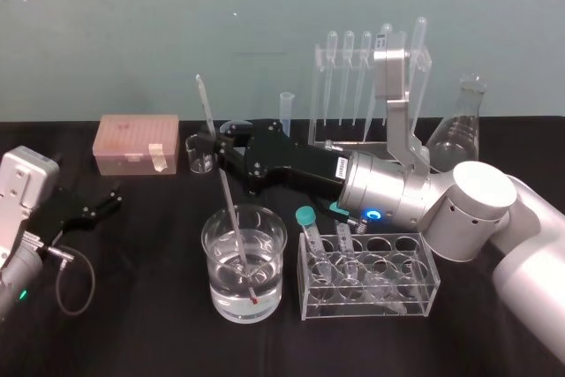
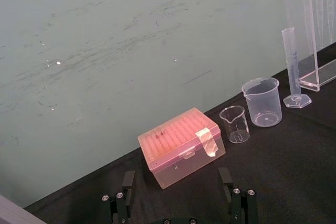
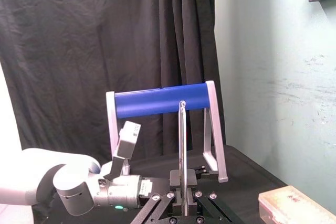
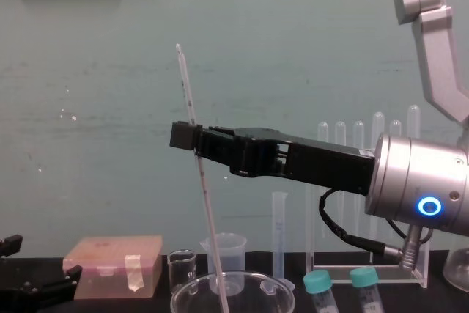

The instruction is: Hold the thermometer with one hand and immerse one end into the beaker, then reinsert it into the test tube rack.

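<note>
A black-clothed table (image 1: pixel 141 324) stands before a teal wall. Above the beaker (image 1: pixel 212 271), the right gripper (image 1: pixel 214 149) is clenched on the thermometer (image 1: pixel 231 209), which leans with its lower end in the beaker's water. The dip looks done. What is left is lifting it out and slotting it into the rack (image 1: pixel 331 142), just right of the beaker. The left gripper (image 1: pixel 104 203) lies left of the beaker, fingers apart.

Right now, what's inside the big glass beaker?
The wide clear glass beaker holds clear liquid and the lower end of the long thin glass thermometer, gripped higher up by the right end effector. Whether its red tip touches bottom is unclear.
</note>
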